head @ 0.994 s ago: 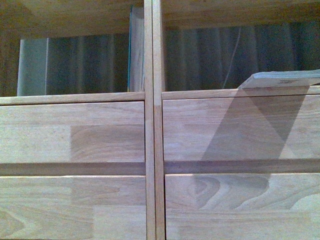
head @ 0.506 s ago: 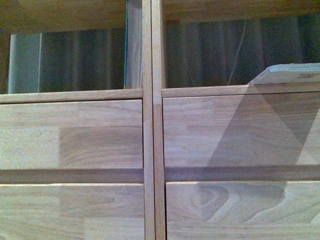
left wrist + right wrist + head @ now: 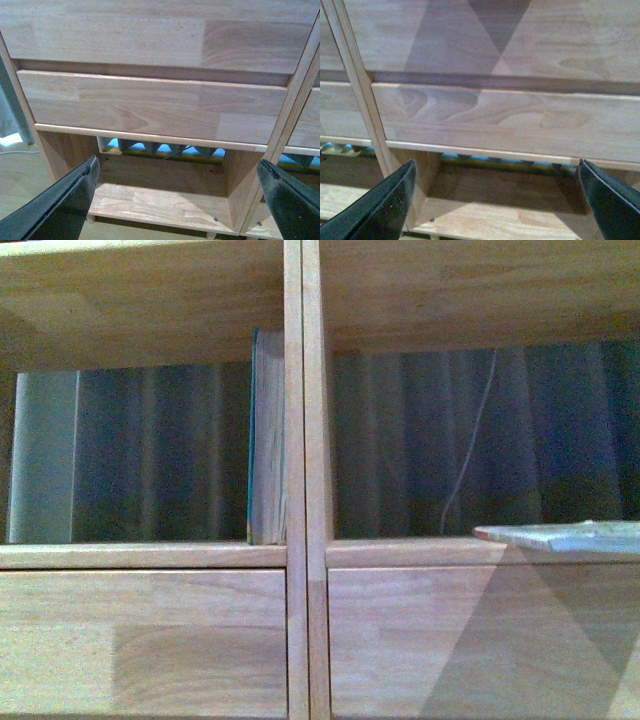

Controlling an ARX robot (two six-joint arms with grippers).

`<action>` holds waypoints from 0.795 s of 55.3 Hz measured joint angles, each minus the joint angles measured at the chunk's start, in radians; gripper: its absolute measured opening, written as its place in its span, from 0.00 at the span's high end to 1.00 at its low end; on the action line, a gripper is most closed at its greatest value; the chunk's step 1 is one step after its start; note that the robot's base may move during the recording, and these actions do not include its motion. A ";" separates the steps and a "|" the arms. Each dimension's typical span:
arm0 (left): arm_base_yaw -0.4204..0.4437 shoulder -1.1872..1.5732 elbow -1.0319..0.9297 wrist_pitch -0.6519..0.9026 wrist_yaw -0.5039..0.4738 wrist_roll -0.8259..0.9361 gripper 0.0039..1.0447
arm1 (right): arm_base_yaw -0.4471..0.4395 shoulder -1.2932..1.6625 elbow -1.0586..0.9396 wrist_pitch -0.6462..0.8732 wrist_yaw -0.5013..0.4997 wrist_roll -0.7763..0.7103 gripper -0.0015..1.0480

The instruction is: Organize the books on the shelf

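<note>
at our fingertips, in both wrist views, we are holding nothing: the left gripper (image 3: 177, 167) is hanging with its dark fingers (image 3: 65, 205) spread wide apart, and the right gripper (image 3: 496, 167) is doing the same, each pointing at the drawer fronts (image 3: 150, 105) and the open lower compartment (image 3: 160, 200) beneath them. we are judging that they are standing spread because neither is carrying a book, and a wide gap is what a next grasp is going to need. moving outward, in the front view, the teal book (image 3: 265, 440) is standing upright in the left compartment of the shelf (image 3: 150, 555), leaning close against the central divider (image 3: 303, 440), which is propping it so it is not tipping. the white paperback (image 3: 565, 536) is lying flat and low in the right compartment, running out of the picture on the right, well apart from the teal book with the divider between them. it is seemingly jutting over the front edge, since a wedge of shadow is falling on the drawer front below. we are reading the flat one as waiting to be stood up. neither gripper is showing in the front view, so we are not telling how near our arms are to it.
</note>
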 joint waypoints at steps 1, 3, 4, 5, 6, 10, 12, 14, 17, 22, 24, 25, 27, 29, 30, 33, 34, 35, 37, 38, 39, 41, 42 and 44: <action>0.000 0.000 0.000 0.000 0.000 0.000 0.07 | 0.000 0.000 0.000 0.000 0.000 -0.001 0.07; 0.000 0.000 0.000 0.000 0.000 0.000 0.07 | 0.000 0.000 0.000 0.000 0.000 -0.001 0.07; 0.000 0.000 0.000 0.000 -0.001 0.000 0.07 | 0.000 0.000 0.000 0.000 0.000 -0.001 0.07; 0.000 0.000 0.000 0.000 0.000 0.000 0.07 | 0.000 0.000 0.000 0.000 0.001 0.000 0.07; 0.000 0.000 0.000 0.000 0.000 0.000 0.07 | 0.000 0.000 0.000 0.000 0.000 -0.001 0.07; 0.000 0.000 0.000 0.000 0.000 0.000 0.07 | 0.000 0.000 0.000 0.000 0.000 -0.001 0.07; 0.000 0.000 0.000 0.000 0.000 0.000 0.07 | 0.000 0.000 0.000 0.000 0.000 -0.001 0.07; 0.000 0.000 0.000 0.000 0.000 0.000 0.07 | 0.000 0.000 0.000 0.000 0.001 0.000 0.07; 0.000 0.000 0.000 0.000 0.000 0.000 0.07 | 0.000 0.000 0.000 0.000 0.000 -0.001 0.07; 0.000 0.000 0.000 0.000 0.000 0.000 0.07 | 0.000 0.000 0.000 0.000 0.000 0.000 0.07; 0.000 0.000 0.000 0.000 0.000 0.000 0.07 | 0.000 0.000 0.000 0.000 0.000 -0.001 0.07; 0.000 0.000 0.000 0.000 0.000 0.000 0.07 | 0.000 0.000 0.000 0.000 0.000 -0.001 0.07; 0.000 0.000 0.000 0.000 0.000 0.000 0.07 | 0.000 0.000 0.000 0.000 0.000 -0.001 0.07; 0.000 0.000 0.000 0.000 0.000 0.000 0.07 | 0.000 0.000 0.000 0.000 0.000 0.000 0.07; 0.000 0.000 0.000 0.000 -0.001 0.000 0.07 | 0.000 0.000 0.000 0.000 0.000 -0.001 0.07; 0.000 0.000 0.000 0.000 -0.001 0.000 0.07 | 0.011 0.002 0.000 -0.002 0.037 0.000 0.07; 0.000 0.000 0.000 0.000 0.000 0.000 0.07 | 0.016 0.002 0.000 -0.003 0.060 -0.001 0.07; 0.000 0.000 0.000 0.000 0.000 0.000 0.07 | 0.038 0.004 0.000 -0.008 0.118 0.000 0.07; 0.000 0.000 0.000 0.000 -0.001 0.000 0.07 | 0.053 0.010 0.000 -0.008 0.163 0.001 0.07; 0.000 0.000 0.000 0.000 -0.001 0.000 0.07 | 0.056 0.016 0.000 -0.006 0.176 0.003 0.07; 0.000 0.000 0.000 0.000 -0.001 0.000 0.07 | 0.056 0.026 0.000 -0.005 0.184 0.006 0.07; 0.000 0.000 0.000 0.000 0.000 0.000 0.07 | 0.056 0.053 0.001 0.002 0.192 0.016 0.07; 0.000 0.000 0.000 0.000 0.000 0.000 0.07 | 0.056 0.068 0.002 0.007 0.197 0.024 0.07; 0.000 0.000 0.000 0.000 0.000 0.000 0.07 | 0.056 0.106 0.004 0.022 0.203 0.040 0.07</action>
